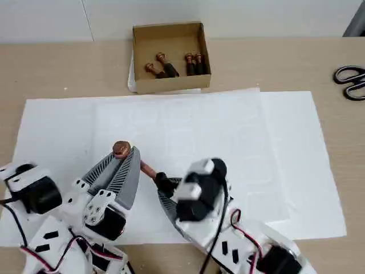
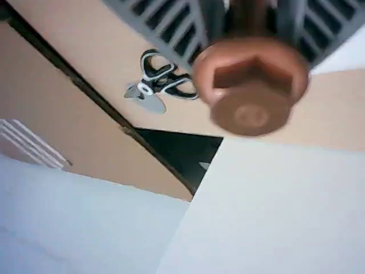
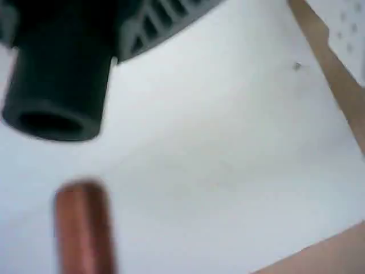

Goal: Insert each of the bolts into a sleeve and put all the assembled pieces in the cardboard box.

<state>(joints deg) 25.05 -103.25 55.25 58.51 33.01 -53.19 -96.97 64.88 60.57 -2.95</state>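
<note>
Mating step: my left end effector (image 1: 124, 158) pinches the bolt (image 1: 146, 168) by its shank, just below the head, and my right end effector (image 1: 166, 191) pinches the sleeve (image 1: 163, 181), both well apart from the box (image 1: 171, 28). Next: align tip with bore, then push. The right wrist view shows a gap, I think; in the high view they look touching.

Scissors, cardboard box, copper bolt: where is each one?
Scissors (image 2: 149, 103): left wrist view, on the grey blade.
Cardboard box (image 1: 171, 84): high view, on its near wall.
Copper bolt (image 2: 251, 94): left wrist view, on its hexagonal head.
</note>
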